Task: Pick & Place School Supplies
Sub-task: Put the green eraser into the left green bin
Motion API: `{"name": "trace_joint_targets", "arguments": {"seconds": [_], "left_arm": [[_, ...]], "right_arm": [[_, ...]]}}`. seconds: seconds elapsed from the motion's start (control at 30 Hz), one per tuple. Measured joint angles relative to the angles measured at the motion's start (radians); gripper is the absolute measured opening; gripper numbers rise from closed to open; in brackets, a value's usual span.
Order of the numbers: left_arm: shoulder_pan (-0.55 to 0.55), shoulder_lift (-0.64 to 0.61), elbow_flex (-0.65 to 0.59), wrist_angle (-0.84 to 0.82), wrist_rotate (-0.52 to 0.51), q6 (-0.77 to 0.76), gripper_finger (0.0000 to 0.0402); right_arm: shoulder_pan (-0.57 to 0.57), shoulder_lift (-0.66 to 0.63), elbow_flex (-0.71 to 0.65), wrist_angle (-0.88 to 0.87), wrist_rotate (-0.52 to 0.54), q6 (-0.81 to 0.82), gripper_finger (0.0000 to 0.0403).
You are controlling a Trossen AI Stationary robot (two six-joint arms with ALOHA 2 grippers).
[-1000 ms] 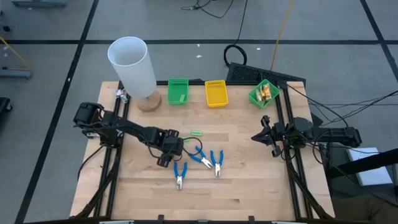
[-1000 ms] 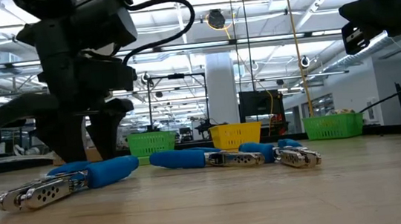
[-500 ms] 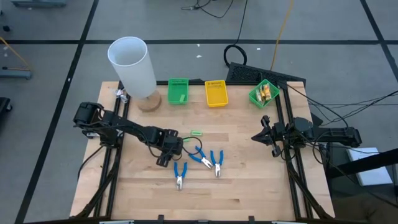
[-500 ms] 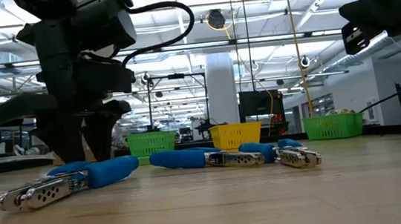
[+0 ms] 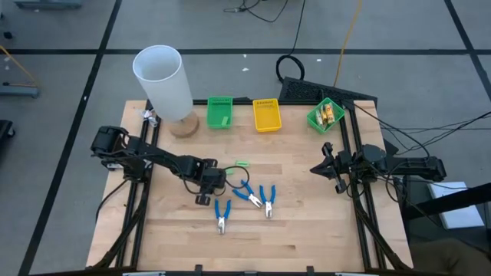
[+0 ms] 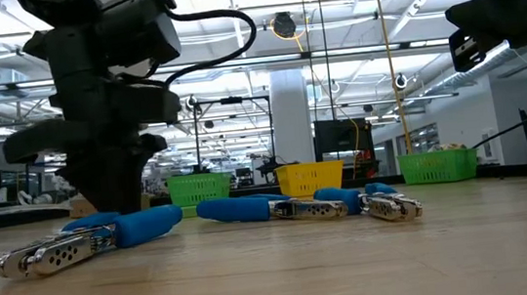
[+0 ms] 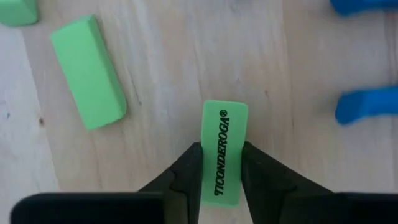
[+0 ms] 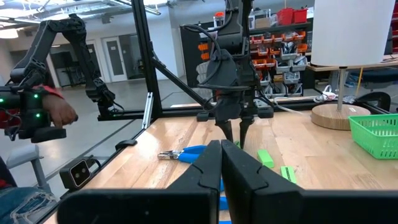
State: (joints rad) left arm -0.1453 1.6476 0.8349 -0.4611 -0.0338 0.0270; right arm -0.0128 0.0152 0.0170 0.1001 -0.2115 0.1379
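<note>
- A light-green eraser (image 7: 224, 152) lies flat near the table's (image 5: 307, 230) middle, pinched between the left gripper's (image 7: 221, 171) 2 fingers.
- A 2nd green eraser (image 7: 87, 71) lies just beside it.
- 3 blue-handled pliers (image 5: 253, 198) lie nearby, toward the front edge.
- The right gripper (image 5: 328, 166), fingers closed and empty, waits at the right edge.

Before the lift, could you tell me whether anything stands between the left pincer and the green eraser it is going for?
Nothing visible does. The left pincer has a finger on each side of the printed green eraser; a second eraser lies apart.
</note>
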Motion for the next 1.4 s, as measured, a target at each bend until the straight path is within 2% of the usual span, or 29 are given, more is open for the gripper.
{"name": "trace_joint_targets", "arguments": {"seconds": [0.17, 0.27, 0.4, 0.53, 0.67, 0.97, 1.4], "left_arm": [[0.000, 0.002, 0.000, 0.019, -0.006, -0.097, 0.0127], [0.000, 0.002, 0.000, 0.019, -0.059, -0.140, 0.0132], [0.000, 0.002, 0.000, 0.019, -0.133, -0.160, 0.0113], [0.001, 0.001, 0.001, 0.019, -0.155, -0.128, 0.0083], [0.008, 0.000, 0.002, 0.018, -0.150, -0.128, 0.0072], [0.014, 0.000, 0.002, 0.016, -0.117, -0.161, 0.0083], [0.023, 0.029, -0.036, 0.074, -0.044, -0.238, 0.0151]], "right_arm": [[0.000, 0.000, 0.000, 0.000, 0.000, 0.000, 0.0004], [0.000, 0.000, 0.000, 0.000, 0.000, 0.000, 0.0004], [0.000, 0.000, 0.000, 0.000, 0.000, 0.000, 0.0004], [0.000, 0.000, 0.000, 0.000, 0.000, 0.000, 0.0004], [0.000, 0.000, 0.000, 0.000, 0.000, 0.000, 0.0004], [0.000, 0.000, 0.000, 0.000, 0.000, 0.000, 0.0004], [0.000, 0.000, 0.000, 0.000, 0.000, 0.000, 0.0004]]}}
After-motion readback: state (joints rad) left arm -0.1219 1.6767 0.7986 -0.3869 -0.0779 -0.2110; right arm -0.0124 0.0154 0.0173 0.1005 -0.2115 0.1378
